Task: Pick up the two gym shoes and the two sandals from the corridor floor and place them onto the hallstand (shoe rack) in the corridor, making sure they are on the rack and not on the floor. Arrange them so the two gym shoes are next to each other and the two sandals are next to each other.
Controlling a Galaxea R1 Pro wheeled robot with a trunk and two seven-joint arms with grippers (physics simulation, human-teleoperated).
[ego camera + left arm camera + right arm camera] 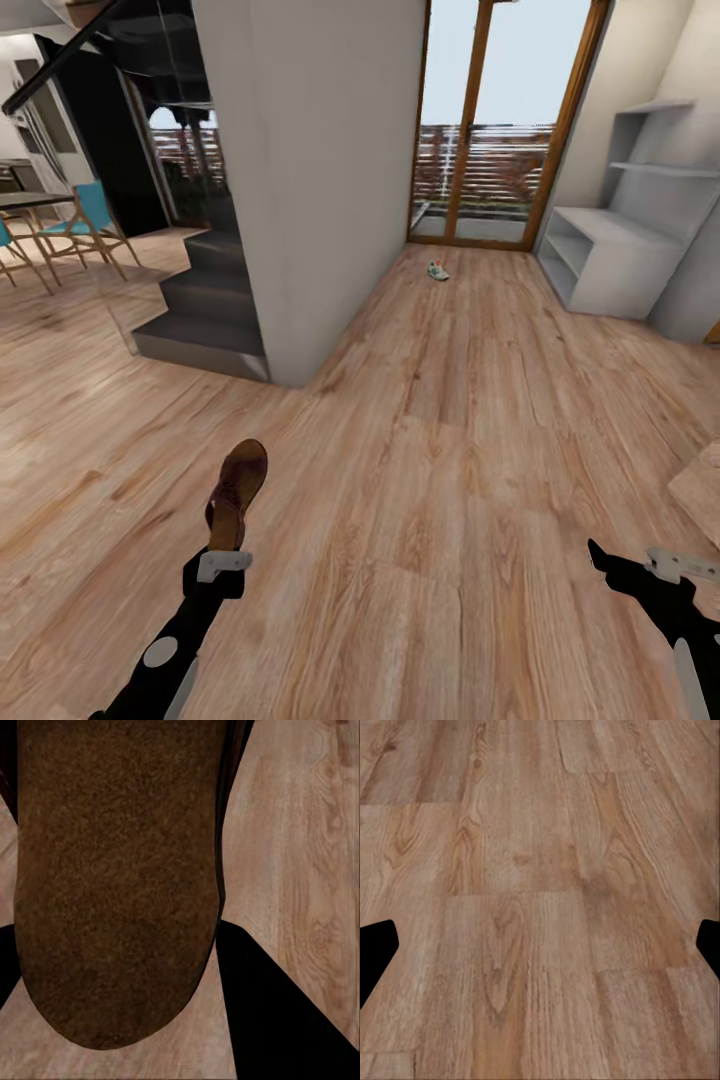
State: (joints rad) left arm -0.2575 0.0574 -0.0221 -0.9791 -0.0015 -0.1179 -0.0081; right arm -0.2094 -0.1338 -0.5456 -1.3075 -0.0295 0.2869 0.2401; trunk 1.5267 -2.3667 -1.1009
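Both arms are showing black casings with pale grey oval insets along the forearms. The left gripper (pixel 228 545) is carrying a light grey bracket across its black wrist; the right gripper (pixel 600 556) is ending in pointed black fingers (pixel 376 945) behind a similar grey bracket.

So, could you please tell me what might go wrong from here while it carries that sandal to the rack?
1. The left claw grips the sandal by one end, most of it sticking out beyond the claw, so it might slip or swing loose.
2. The rack is far across the floor, a long carry.
3. A sneaker lies near the glass door; the base could nudge it.
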